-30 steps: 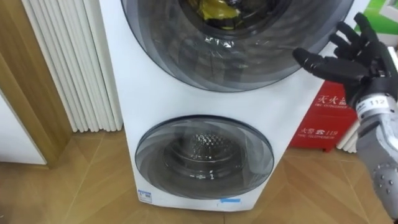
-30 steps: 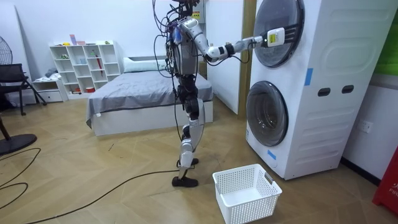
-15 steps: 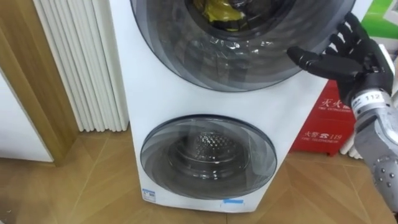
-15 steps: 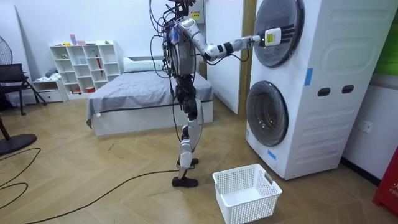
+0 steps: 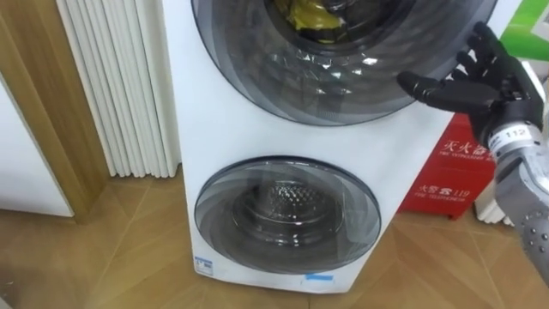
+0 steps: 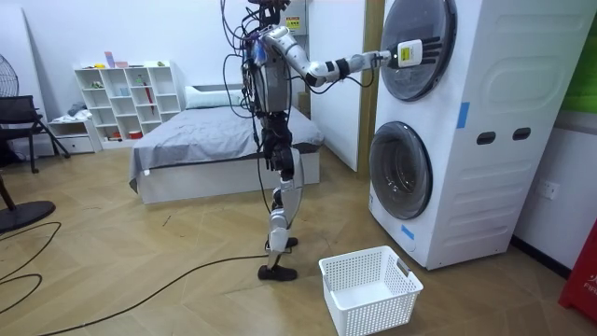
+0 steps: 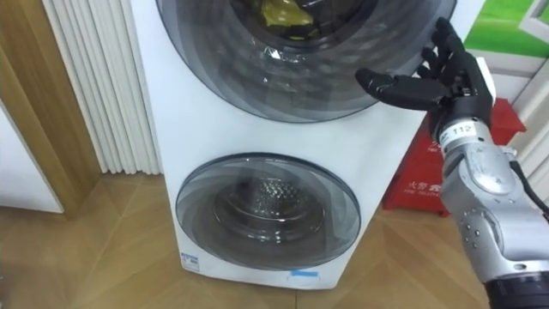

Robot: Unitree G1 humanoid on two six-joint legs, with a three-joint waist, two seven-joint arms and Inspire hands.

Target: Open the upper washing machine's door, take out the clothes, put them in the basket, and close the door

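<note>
A white stacked washing machine [image 5: 214,129] stands before me, and both of its round dark doors are closed. Through the upper door [image 5: 334,69] a yellow cloth [image 5: 310,15] shows inside the drum. My right hand [image 5: 479,79] is open, with straight fingers and the thumb pointing left, at the right rim of the upper door. In the room view I stand upright a step from the machine [image 6: 466,131], my right arm stretched out to the upper door [image 6: 417,51]. The lower door [image 5: 287,215] shows a bare metal drum.
A white laundry basket [image 6: 370,289] sits on the wood floor by my feet, in front of the machine. A red box [image 5: 459,167] stands right of the machine and white slats [image 5: 120,86] stand left of it. A bed [image 6: 196,149] is behind me.
My right hand has stayed open at the upper door's right rim, at about the same height. The eye view has shifted a little, and my torso leans slightly further from the machine.
</note>
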